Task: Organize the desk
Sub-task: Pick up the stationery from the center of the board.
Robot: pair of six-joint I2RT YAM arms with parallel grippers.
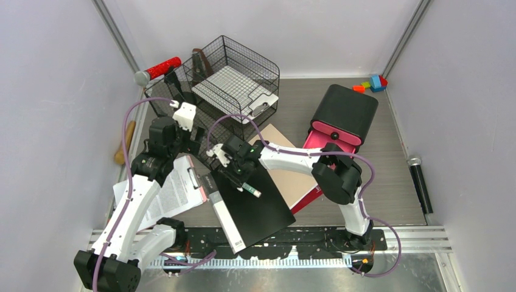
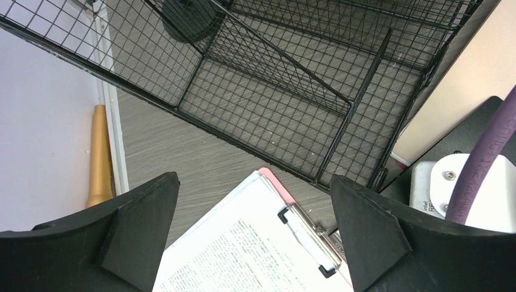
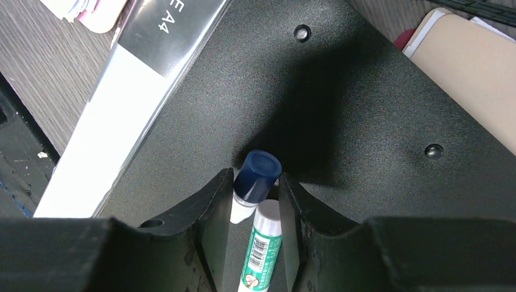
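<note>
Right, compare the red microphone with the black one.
Colour: the red microphone has a red body, the black microphone a black one. Place: the red microphone is back left by the wire rack, the black microphone along the right wall. Both have grey heads.

Wood-grain desk (image 2: 182, 152), matt black binder (image 3: 365, 109)

A glue stick (image 3: 263, 246) sits on the binder (image 1: 255, 207), clipboard (image 1: 176, 191) to its left, wire rack (image 1: 237, 79) behind.
</note>
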